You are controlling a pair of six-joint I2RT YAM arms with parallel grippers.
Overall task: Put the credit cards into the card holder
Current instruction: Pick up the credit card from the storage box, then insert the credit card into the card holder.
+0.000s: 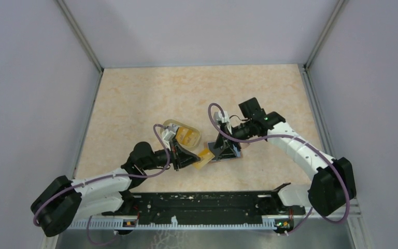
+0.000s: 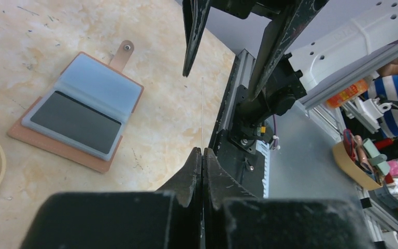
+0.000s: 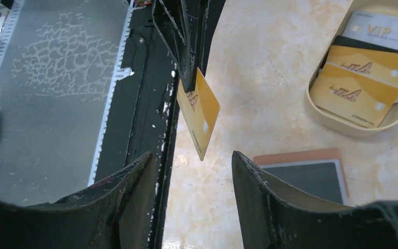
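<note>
While left gripper [image 2: 202, 151] pinches glossy orange-yellow card [image 3: 199, 111] edgewise, right gripper [image 3: 192, 158] gapes near open leather-like card holder [image 2: 77, 111]

The top external camera looks steeply down from above and behind, far off, with the card holder [image 1: 236, 155] near mid-frame; the left wrist camera sits low and close, left of the card holder [image 2: 77, 111], facing right; the right wrist camera hangs close over the card holder [image 3: 303, 174], facing left. All three views share it and the table [image 1: 186, 93] around it.
</note>
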